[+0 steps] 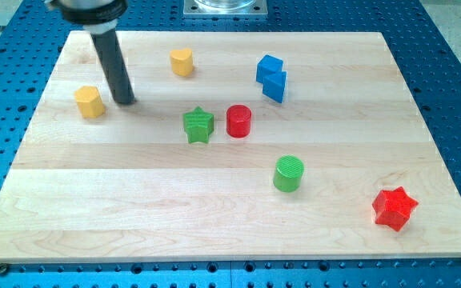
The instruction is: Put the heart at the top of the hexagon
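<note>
A yellow block that looks like the heart (182, 62) lies near the view's top, left of centre. A second yellow block, which looks like the hexagon (90, 102), lies at the view's left, lower than the heart. My tip (125, 102) rests on the board just right of the hexagon with a small gap between them. It is below and to the left of the heart. The dark rod rises from the tip toward the view's top left.
A green star (198, 125) and a red cylinder (238, 121) sit side by side near the middle. A blue block (271, 77) lies upper right of them. A green cylinder (289, 174) and a red star (394, 208) lie toward the bottom right.
</note>
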### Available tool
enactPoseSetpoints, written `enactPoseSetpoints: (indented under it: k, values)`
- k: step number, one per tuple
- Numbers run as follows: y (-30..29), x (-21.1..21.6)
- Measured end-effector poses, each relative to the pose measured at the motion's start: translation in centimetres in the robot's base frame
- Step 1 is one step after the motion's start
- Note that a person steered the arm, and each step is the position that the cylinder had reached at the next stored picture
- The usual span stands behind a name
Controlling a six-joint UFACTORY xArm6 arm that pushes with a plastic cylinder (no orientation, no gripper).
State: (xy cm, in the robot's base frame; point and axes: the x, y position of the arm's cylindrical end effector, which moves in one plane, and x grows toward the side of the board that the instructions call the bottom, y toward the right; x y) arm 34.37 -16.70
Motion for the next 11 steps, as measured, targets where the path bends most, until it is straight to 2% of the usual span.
enactPoseSetpoints:
  k: [1, 2, 3, 4, 5, 6, 7, 8, 9, 10, 11]
  values:
    - [-4.1, 1.3]
    - [-2.9, 6.0]
    - [2.9, 5.5]
    - [5.1, 8.8]
    - [13.2, 4.4]
    - [18.1, -1.9]
    - [16.9, -7.0]
    - [16.3, -8.4]
    - [8.2, -4.8]
    - [4.1, -1.2]
    - [3.4, -1.0]
